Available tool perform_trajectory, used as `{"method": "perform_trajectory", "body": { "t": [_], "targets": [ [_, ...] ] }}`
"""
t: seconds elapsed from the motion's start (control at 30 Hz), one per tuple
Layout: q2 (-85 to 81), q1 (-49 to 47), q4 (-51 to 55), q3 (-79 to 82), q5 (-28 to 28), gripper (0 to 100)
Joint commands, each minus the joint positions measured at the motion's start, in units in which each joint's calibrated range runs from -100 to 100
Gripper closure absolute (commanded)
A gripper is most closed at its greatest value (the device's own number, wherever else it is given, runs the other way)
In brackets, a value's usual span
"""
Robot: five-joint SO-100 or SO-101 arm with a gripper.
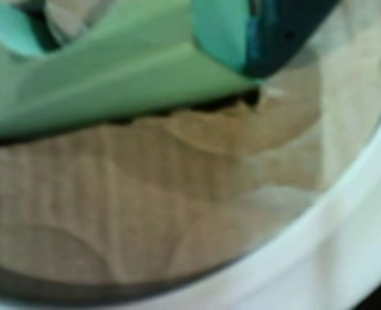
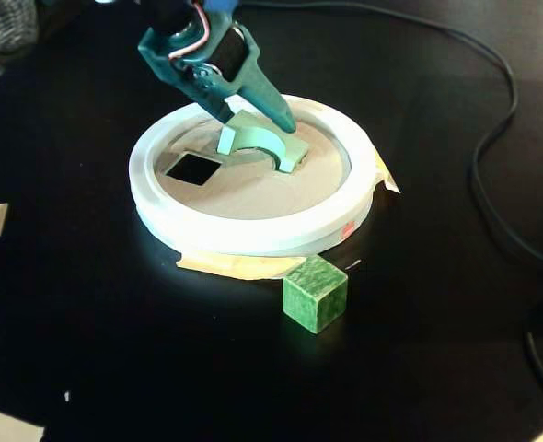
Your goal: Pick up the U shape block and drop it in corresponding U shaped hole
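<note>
Fingers of the teal gripper (image 2: 253,118) pinch the U shape block (image 2: 262,143), holding it tilted on the tan disc (image 2: 244,193), probably over the hidden U shaped hole; 1 square cutout (image 2: 192,168) stays uncovered.

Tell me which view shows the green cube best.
The fixed view: the cube sits whole and sharp on the black table, in front of the white ring. The wrist view shows none of it.

The wrist view is badly blurred; the U shape block (image 1: 113,77) runs off its top and left edges; in the fixed view it covers the U shaped hole; the arm is cropped above the gripper (image 2: 258,118).
</note>
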Motion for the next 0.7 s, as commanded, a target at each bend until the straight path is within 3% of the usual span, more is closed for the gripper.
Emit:
{"method": "perform_trajectory", "body": {
  "t": [0.0,0.2,0.4,0.67],
  "targets": [
    [-0.37,1.16,-2.45,-1.43,0.34,29],
    [-0.55,2.78,-2.45,-1.52,0.73,29],
    [-1.35,9.53,-2.45,-1.52,5.67,29],
    [0.26,11.52,-2.55,-1.61,6.01,29]
  ]
}}
